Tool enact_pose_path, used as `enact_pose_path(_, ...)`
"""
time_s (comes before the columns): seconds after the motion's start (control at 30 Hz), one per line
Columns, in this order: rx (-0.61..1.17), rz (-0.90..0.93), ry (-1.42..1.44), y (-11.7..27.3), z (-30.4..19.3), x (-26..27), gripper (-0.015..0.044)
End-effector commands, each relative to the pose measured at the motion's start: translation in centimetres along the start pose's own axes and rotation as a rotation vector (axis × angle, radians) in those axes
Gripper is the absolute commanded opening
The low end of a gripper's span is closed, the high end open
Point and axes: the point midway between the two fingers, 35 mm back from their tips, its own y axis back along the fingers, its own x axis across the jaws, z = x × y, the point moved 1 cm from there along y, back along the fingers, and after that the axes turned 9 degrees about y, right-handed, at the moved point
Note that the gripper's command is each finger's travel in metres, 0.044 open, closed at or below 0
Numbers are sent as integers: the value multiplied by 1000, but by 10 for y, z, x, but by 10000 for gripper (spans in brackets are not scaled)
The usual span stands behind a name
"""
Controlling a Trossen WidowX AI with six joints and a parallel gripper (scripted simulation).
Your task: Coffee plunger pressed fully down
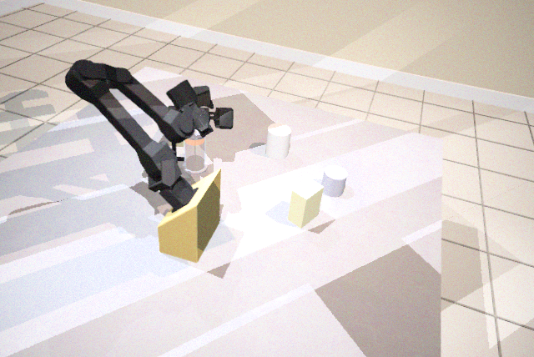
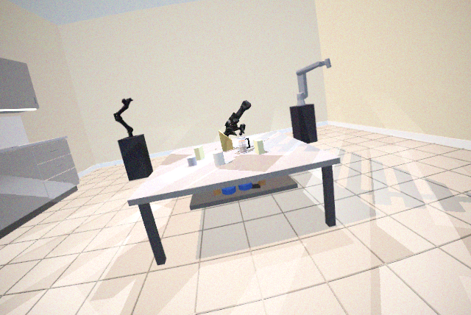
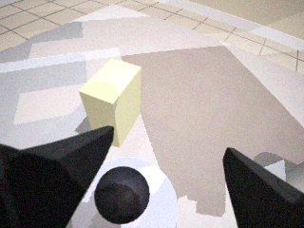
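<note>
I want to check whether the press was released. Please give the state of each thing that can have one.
gripper: open, fingers wide apart, holding nothing.
plunger knob: free, sitting low between the fingers, touched by neither.
coffee press: upright on the table.
pale yellow box: standing upright, beyond the press.
white cylinder: upright.
grey cylinder: upright.

two cylinders (image 1: 278, 140), perhaps three blocks (image 1: 305, 207)
</note>
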Motion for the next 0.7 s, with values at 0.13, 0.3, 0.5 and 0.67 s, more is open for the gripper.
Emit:
enact_pose_path(0.13,-14,-2,-3,-1,7,-1,440)
enact_pose_path(0.3,-62,-45,1,6,25,-9,440)
enact_pose_path(0.5,-14,-38,1,29,40,-8,440)
enact_pose_path(0.67,10,-11,-9,59,56,8,440)
